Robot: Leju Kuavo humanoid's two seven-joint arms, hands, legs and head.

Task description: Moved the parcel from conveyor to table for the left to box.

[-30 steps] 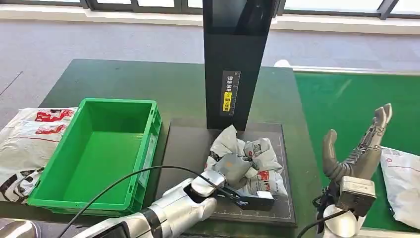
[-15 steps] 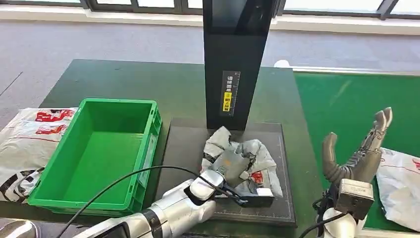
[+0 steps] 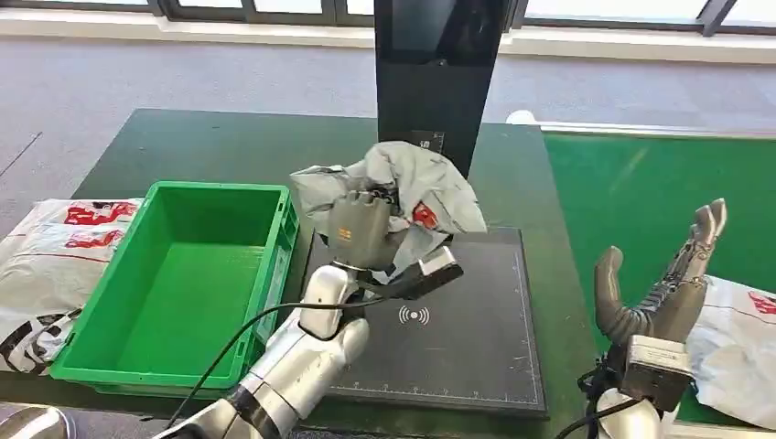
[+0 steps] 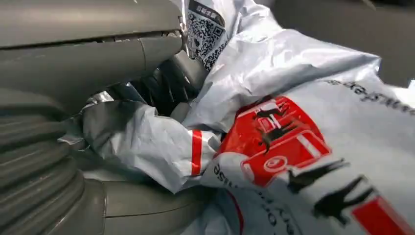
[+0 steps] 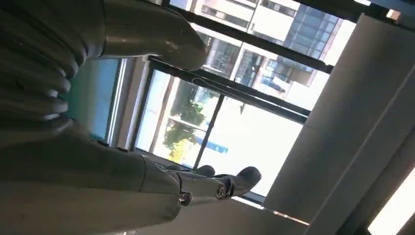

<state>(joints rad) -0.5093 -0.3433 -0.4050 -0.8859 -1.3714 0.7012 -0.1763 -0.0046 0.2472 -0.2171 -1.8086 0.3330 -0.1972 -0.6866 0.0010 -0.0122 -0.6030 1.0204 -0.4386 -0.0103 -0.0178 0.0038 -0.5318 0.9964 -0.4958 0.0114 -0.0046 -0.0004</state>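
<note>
My left hand (image 3: 359,230) grips a crumpled grey parcel (image 3: 423,187) with red print and holds it up above the far left corner of the black scale pad (image 3: 458,343), close to the green box (image 3: 183,283). In the left wrist view the parcel (image 4: 293,127) bunches against my thumb (image 4: 147,49), its QR label showing. My right hand (image 3: 663,288) stands upright and open at the conveyor's near edge, holding nothing; in the right wrist view its fingers (image 5: 215,183) point up toward windows.
A black scanner post (image 3: 430,69) rises behind the pad. Another parcel (image 3: 741,347) lies on the green conveyor (image 3: 641,183) beside my right hand. More parcels (image 3: 46,265) lie left of the green box. A black cable loops from my left wrist.
My left hand has lifted the parcel off the scale pad and carried it up and to the left, toward the green box. The conveyor parcel has crept leftward. My right hand has barely moved.
</note>
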